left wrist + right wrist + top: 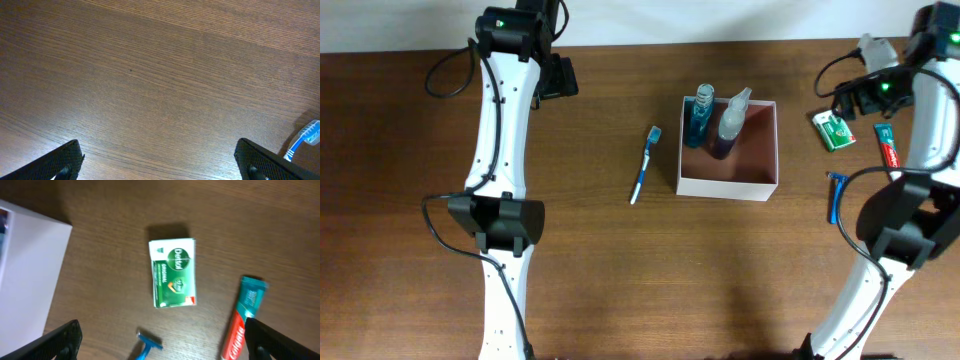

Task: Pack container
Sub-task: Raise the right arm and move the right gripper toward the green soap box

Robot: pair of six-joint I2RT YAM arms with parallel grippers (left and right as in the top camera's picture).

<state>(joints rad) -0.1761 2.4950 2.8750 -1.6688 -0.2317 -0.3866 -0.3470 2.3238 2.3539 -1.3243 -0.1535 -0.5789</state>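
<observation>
The left gripper point(160, 167) and right gripper point(160, 342) are spread, empty. Two bottles point(701, 118) are packed in the container point(728, 186); toothbrush point(644, 165), soap point(173, 273), toothpaste point(241, 317) and razor point(147, 345) are left unpacked.

the left arm point(500, 150) and right arm point(920, 130) are stretching forward, left gripper point(160, 165) and right gripper point(162, 340) pointing down, jaws spread wide.

Two bottles point(703, 120) in container point(728, 187); toothbrush point(644, 165) left of it; soap box point(835, 130), toothpaste point(889, 143), razor point(834, 197) right.
</observation>
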